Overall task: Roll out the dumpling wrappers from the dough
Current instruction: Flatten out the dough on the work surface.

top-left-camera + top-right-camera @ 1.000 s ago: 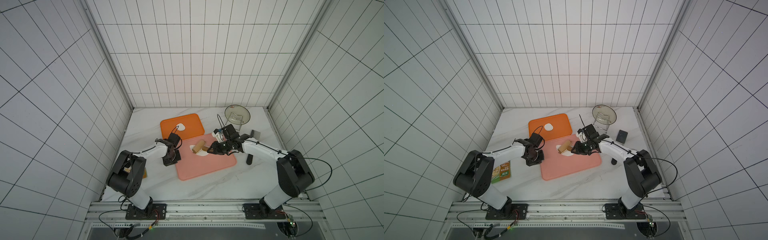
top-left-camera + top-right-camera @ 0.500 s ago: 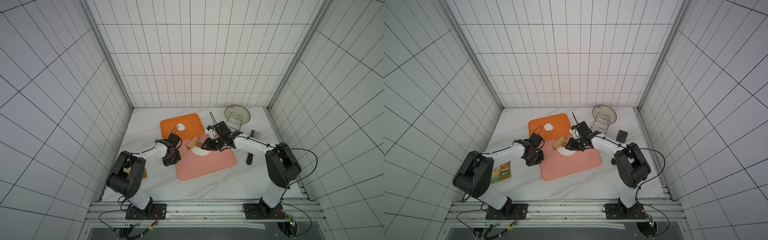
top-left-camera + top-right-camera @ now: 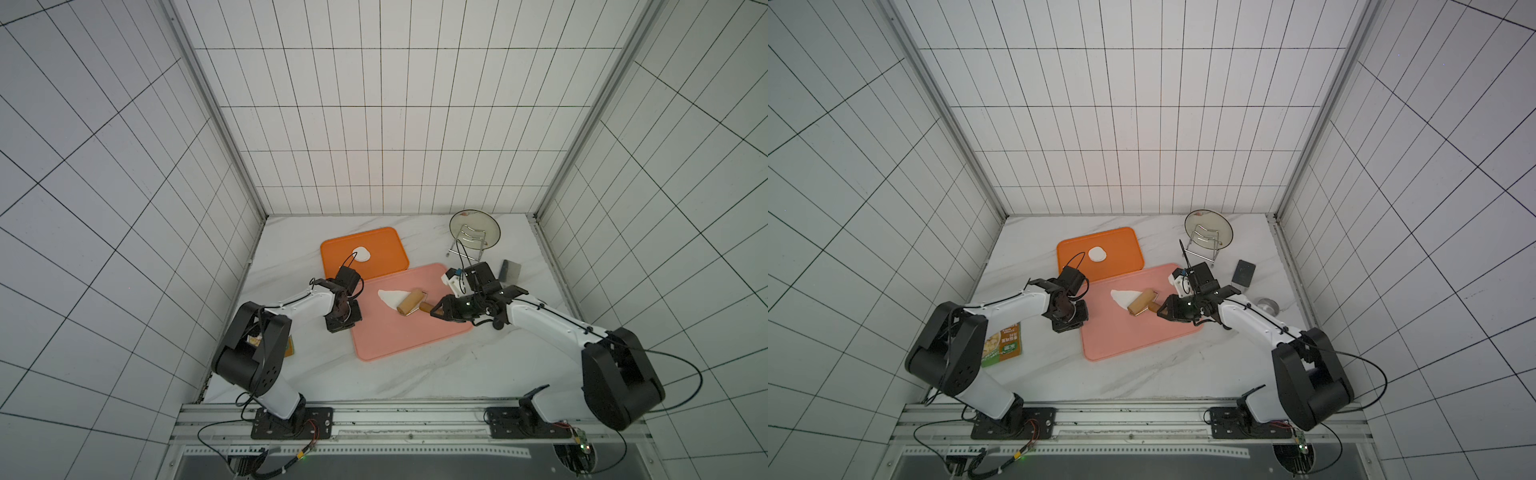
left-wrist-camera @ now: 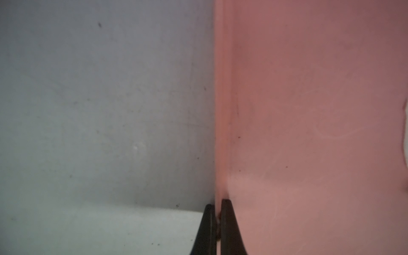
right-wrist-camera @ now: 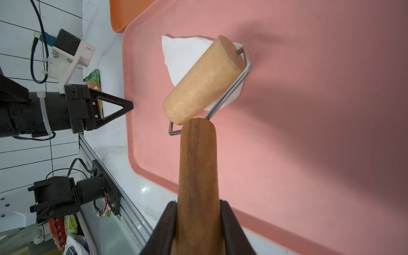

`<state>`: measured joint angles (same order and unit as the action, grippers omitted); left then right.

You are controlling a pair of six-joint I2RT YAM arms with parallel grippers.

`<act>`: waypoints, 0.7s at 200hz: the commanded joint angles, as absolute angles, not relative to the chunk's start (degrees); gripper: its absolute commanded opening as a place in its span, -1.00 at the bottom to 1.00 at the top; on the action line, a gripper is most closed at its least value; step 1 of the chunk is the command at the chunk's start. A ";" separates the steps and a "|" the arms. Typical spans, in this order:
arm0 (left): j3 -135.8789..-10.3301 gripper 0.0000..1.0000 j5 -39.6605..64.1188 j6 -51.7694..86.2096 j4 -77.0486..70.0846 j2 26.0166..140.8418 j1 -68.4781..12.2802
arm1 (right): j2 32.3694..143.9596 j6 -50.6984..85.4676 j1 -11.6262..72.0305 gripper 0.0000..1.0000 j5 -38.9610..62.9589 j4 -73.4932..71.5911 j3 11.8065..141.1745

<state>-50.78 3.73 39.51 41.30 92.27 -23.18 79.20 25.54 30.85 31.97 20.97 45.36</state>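
Observation:
The dough (image 3: 390, 296) (image 3: 1122, 296) (image 5: 183, 55) is a thin, uneven white sheet on the pink tray (image 3: 407, 336) (image 3: 1133, 336) (image 5: 309, 132). A wooden roller (image 3: 409, 302) (image 3: 1140, 303) (image 5: 205, 81) lies on the sheet's right part. My right gripper (image 3: 436, 311) (image 3: 1163, 311) (image 5: 198, 202) is shut on the roller's dark handle (image 5: 198, 165). My left gripper (image 3: 344, 324) (image 3: 1069, 322) (image 4: 217, 204) is shut on the left rim of the pink tray (image 4: 309, 110). One round white dumpling wrapper (image 3: 362, 254) (image 3: 1097, 254) lies on the orange tray (image 3: 382, 241) (image 3: 1121, 245).
A glass lid in a wire rack (image 3: 474, 230) (image 3: 1208, 230) stands at the back right. A dark flat scraper (image 3: 510, 272) (image 3: 1244, 273) and a steel ring cutter (image 3: 1266, 306) lie to the right of the pink tray. A printed packet (image 3: 1003, 345) lies by the left arm's base.
The right gripper pushed the roller left and back over the dough, then pulled it back to the right, uncovering the sheet's left part. The left gripper has kept its hold on the tray rim.

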 commanded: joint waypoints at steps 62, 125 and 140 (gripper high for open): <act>-49.63 -1.00 -0.51 39.99 39.17 95.25 -22.59 | 83.16 32.45 29.24 -1.00 18.52 26.63 46.57; -49.83 -1.00 -0.95 39.99 39.41 94.75 -22.59 | 82.53 28.80 29.03 -1.00 15.83 31.09 45.62; -49.99 -1.00 -0.97 39.99 39.46 94.88 -22.58 | 79.55 27.80 28.88 -1.00 14.95 33.50 43.79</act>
